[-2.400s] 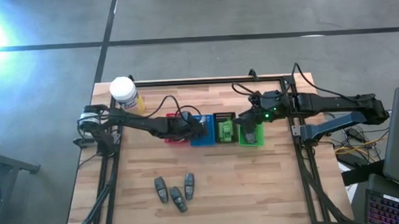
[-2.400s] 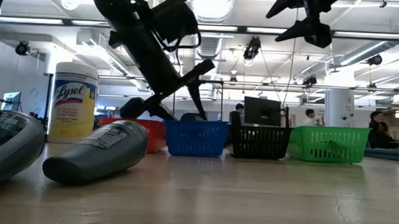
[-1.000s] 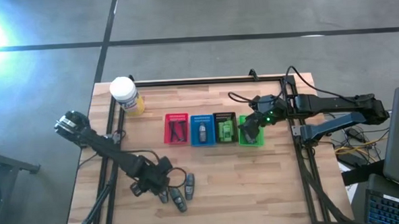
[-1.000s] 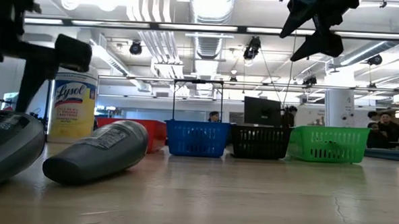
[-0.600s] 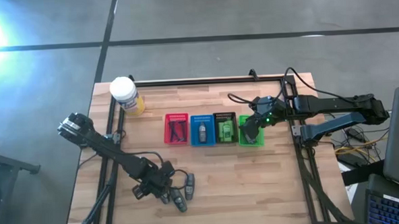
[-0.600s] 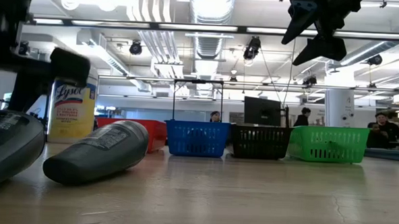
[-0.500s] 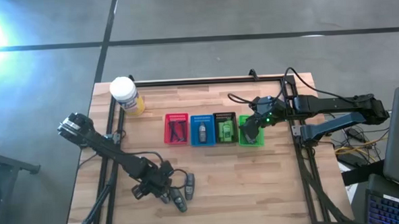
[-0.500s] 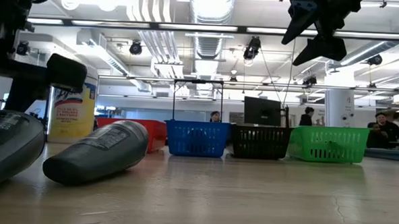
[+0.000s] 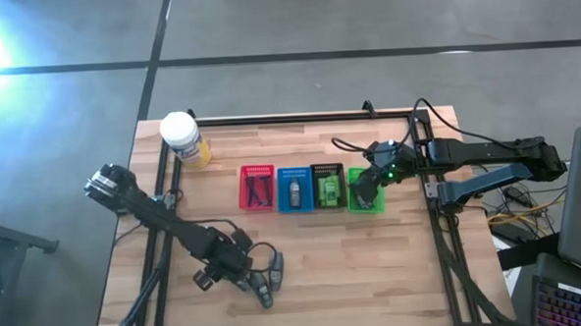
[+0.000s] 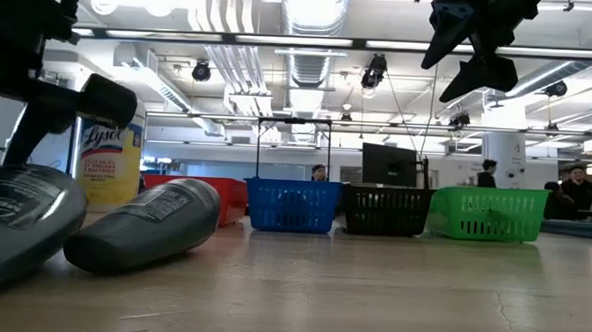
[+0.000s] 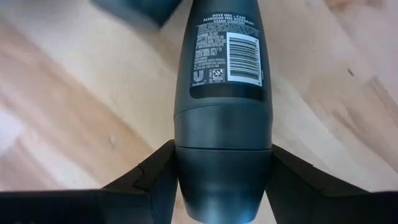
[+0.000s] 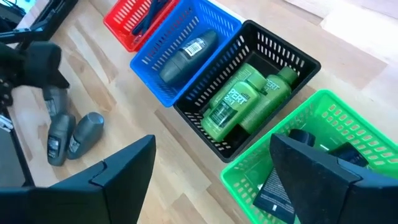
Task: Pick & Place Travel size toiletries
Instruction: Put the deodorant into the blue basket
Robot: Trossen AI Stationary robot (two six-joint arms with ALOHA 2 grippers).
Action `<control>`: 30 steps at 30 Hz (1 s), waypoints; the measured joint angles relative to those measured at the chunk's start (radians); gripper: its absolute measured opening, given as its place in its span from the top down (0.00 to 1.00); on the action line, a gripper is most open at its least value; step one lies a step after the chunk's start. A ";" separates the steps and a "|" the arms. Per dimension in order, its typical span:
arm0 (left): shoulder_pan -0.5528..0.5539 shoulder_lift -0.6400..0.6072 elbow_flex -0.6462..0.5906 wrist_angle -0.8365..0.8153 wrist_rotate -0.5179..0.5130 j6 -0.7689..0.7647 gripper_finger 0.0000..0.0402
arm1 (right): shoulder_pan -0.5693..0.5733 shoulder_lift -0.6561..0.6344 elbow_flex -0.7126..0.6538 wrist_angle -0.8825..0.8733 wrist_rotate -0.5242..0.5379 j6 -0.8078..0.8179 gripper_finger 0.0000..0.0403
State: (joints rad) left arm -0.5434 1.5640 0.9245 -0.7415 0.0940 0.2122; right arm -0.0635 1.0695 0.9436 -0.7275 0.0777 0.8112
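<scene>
Three grey oval tubes lie near the table's near edge. My left gripper (image 9: 236, 271) is down on the leftmost one (image 11: 224, 74), shut on it. The other two (image 9: 275, 266) (image 9: 263, 294) lie on their sides just to its right; both show in the low view (image 10: 143, 234). My right gripper (image 9: 364, 194) hangs open and empty above the green basket (image 12: 323, 124). A grey tube (image 12: 183, 53) lies in the blue basket, and bright green tubes (image 12: 239, 99) lie in the black basket. My left gripper pinches the leftmost grey tube at its cap end (image 11: 224, 140), one finger (image 11: 163, 177) on each side of the cap. The fingers come down from above, nearly upright. The tube (image 10: 18, 224) lies on the wood, its labelled body stretching away beyond the fingers.
Four slotted baskets stand in a row mid-table: red (image 9: 257, 187), blue (image 9: 294, 189), black (image 9: 326, 186) and green. A white-lidded yellow jar (image 9: 181, 136) stands at the far left corner. Bare wood lies along the near right part of the table.
My left gripper has moved well toward the table's near edge and down onto the leftmost grey tube. In the low view the middle tube has shifted on the table and shows more of its label. My right gripper has kept almost still above the green basket.
</scene>
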 joint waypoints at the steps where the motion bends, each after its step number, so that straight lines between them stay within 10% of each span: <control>1: 0.004 -0.004 0.013 -0.034 0.000 -0.007 0.51 | 0.000 0.000 0.000 -0.001 -0.002 0.000 0.23; 20: 0.379 -0.124 0.279 -0.222 -0.258 0.048 0.51 | 0.000 0.000 0.000 0.005 -0.007 -0.030 0.37; 30: 0.669 -0.023 0.370 -0.011 -0.079 -0.741 0.51 | 0.000 0.000 0.000 0.007 -0.006 0.059 0.38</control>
State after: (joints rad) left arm 0.1257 1.5410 1.2941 -0.7522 0.0153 -0.5291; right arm -0.0635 1.0691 0.9436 -0.7208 0.0715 0.8701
